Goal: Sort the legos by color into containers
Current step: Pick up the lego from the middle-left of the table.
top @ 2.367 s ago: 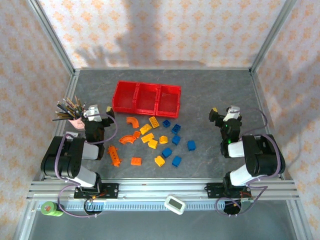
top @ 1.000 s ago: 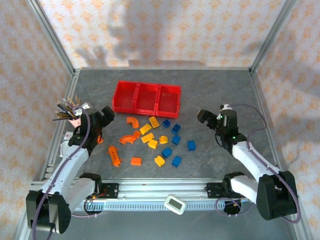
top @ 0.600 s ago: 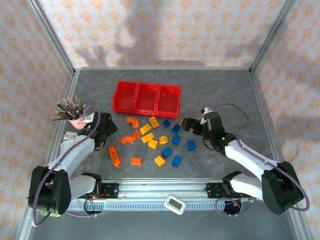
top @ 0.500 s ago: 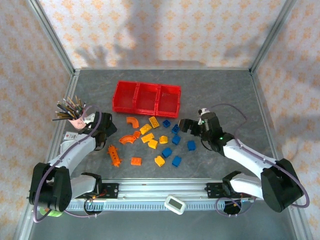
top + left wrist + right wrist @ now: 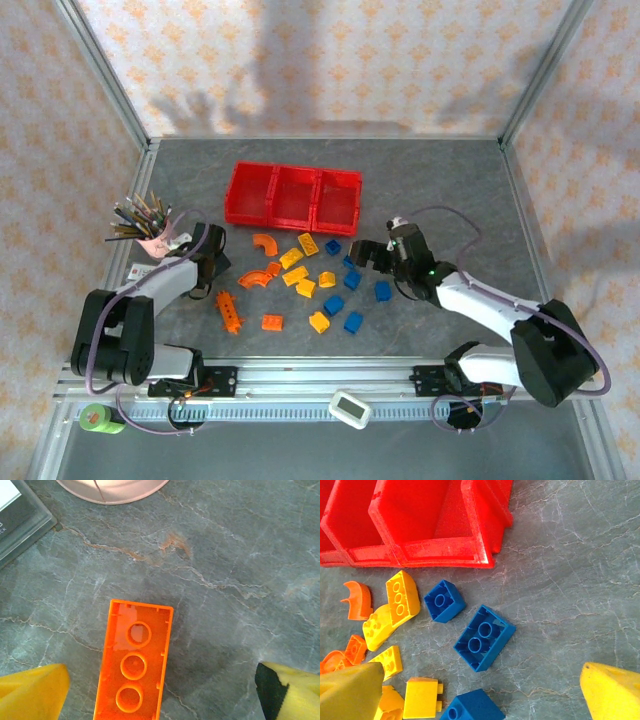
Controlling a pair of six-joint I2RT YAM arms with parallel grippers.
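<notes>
**Left claw** (image 5: 160, 697): jaws spread wide, nothing gripped. 1 orange brick (image 5: 134, 665) lies hollow side up on the table (image 5: 240, 580) between the fingers, off-centre and closer to 1 of them, touching neither. Rim of the pink cup (image 5: 112, 486) is just beyond it, toward the table's left edge.

**Right claw** (image 5: 482, 692): also wide open and empty, above the blue cluster. A blue brick (image 5: 484, 637) with 2 sockets sits under the gap, skewed to the closing line. A smaller blue brick (image 5: 445, 600) lies near it, yellow bricks (image 5: 402, 597) further off.

**Containers** (image 5: 293, 222): 3 joined red bins toward the far edge, left of centre, apparently empty. Legos (image 5: 305, 288) are scattered mid-table between the bins and the near edge.

**Judgement:** sorting hardly begun; both arms are at approach-to-pick.

**Doing it well:**
- Left: shift sideways until the orange brick is centred, then descend and close across its narrow width, which already lines up.
- Right: turn the wrist to square the fingers with the blue brick's flat sides. Come straight down so neither finger lands on a neighbour.
</notes>
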